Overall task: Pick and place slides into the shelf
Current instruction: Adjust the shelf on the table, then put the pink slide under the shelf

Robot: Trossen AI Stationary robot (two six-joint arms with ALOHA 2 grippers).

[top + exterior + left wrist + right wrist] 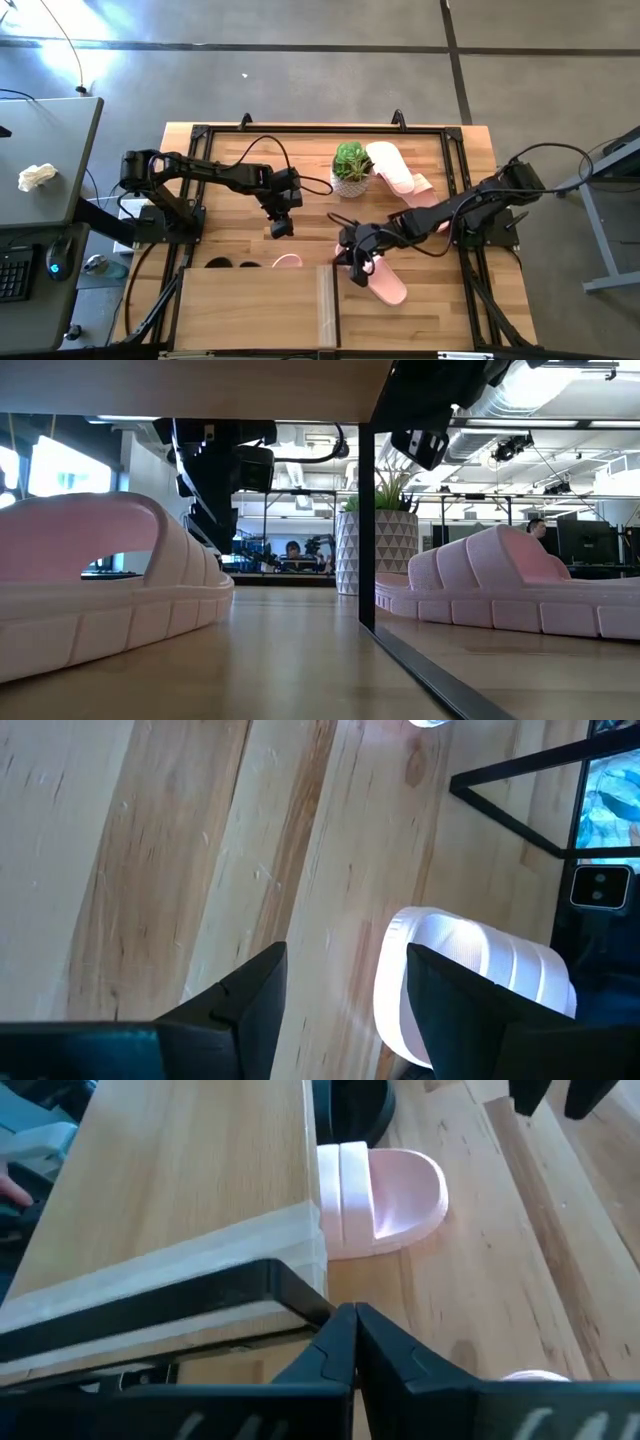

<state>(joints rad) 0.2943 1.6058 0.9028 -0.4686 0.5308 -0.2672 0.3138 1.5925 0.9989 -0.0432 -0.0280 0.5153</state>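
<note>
The left arm reaches in from its base at the left, elbow bent, forearm running toward the middle of the surface. Its end effector [281, 226] points downward, hanging above the surface with the two dark fingers [245, 1005] spread apart. The right arm stretches in from the right, low and long. Its end effector [357, 270] points down, fingers [395, 1355] pressed together.

The left hand [345, 990], fingers apart, hangs over the wooden table [160, 870] beside a pink slide [480, 980].
</note>
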